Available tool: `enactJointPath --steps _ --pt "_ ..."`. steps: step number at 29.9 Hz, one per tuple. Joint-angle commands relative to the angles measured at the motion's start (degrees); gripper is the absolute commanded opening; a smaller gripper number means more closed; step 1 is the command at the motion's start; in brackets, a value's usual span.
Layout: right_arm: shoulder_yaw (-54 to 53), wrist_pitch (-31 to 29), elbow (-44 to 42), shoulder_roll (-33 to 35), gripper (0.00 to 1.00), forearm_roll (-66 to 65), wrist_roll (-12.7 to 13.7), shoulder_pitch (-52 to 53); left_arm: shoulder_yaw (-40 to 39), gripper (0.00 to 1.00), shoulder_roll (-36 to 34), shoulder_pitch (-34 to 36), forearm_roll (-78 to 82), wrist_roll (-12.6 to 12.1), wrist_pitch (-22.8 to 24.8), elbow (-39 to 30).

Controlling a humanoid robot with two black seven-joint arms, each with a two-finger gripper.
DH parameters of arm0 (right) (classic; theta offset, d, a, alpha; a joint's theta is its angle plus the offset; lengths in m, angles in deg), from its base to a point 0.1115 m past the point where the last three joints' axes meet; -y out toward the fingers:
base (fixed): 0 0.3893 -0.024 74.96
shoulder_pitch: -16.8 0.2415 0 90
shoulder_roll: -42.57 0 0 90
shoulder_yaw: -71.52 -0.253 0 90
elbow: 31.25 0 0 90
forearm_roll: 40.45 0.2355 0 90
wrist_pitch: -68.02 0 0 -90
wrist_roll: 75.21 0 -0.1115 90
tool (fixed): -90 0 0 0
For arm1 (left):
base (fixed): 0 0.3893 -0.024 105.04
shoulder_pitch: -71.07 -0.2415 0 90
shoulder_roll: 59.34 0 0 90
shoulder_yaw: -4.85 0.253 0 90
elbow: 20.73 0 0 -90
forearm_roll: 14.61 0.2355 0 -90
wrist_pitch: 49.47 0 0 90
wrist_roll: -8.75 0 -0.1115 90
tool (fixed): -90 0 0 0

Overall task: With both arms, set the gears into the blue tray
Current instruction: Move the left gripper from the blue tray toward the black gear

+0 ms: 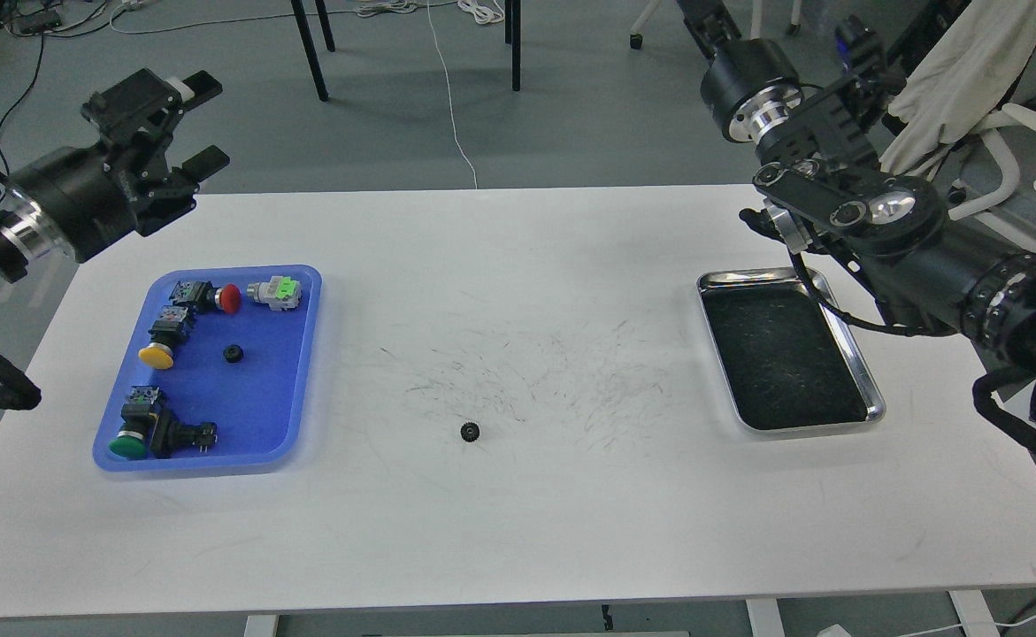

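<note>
One small black gear [471, 432] lies on the bare white table, near its middle and towards the front. A second gear [234, 353] rests inside the blue tray [257, 402] at the table's left. My left gripper [203, 122] hangs open and empty above the table's far left corner, beyond the blue tray. My right arm is raised at the far right. Its gripper [702, 16] runs off the top edge of the view, so its fingers are mostly hidden. Neither gripper is close to a gear.
The blue tray also holds several push-button switches with red [229, 298], yellow [156, 356] and green [129, 445] caps. A silver metal tray [873, 398] with a dark bottom sits at the right, below my right arm. Chairs and cables stand beyond the table.
</note>
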Motion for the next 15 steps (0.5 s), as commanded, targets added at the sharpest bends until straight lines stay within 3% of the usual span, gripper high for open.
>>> enactJointPath --steps 1,6,12,15 --pt "-0.1 -0.7 -0.1 2.1 0.92 6.1 0.0 -0.8 0.3 0.98 -0.8 -2.2 7.2 0.0 -1.4 -4.9" --pt "1.0 -2.5 0.4 4.6 0.92 8.5 10.4 -3.3 0.4 0.98 -2.6 -4.2 12.4 0.0 -1.5 -11.8" --pt "1.7 -9.0 -0.1 5.4 0.92 8.8 13.4 -5.9 2.5 0.98 -2.9 -4.4 18.9 0.0 -1.5 -15.8" --pt "2.7 -9.6 0.0 6.9 0.92 9.6 17.3 -6.3 3.7 0.98 -2.9 -4.4 22.6 0.0 -1.5 -16.3"
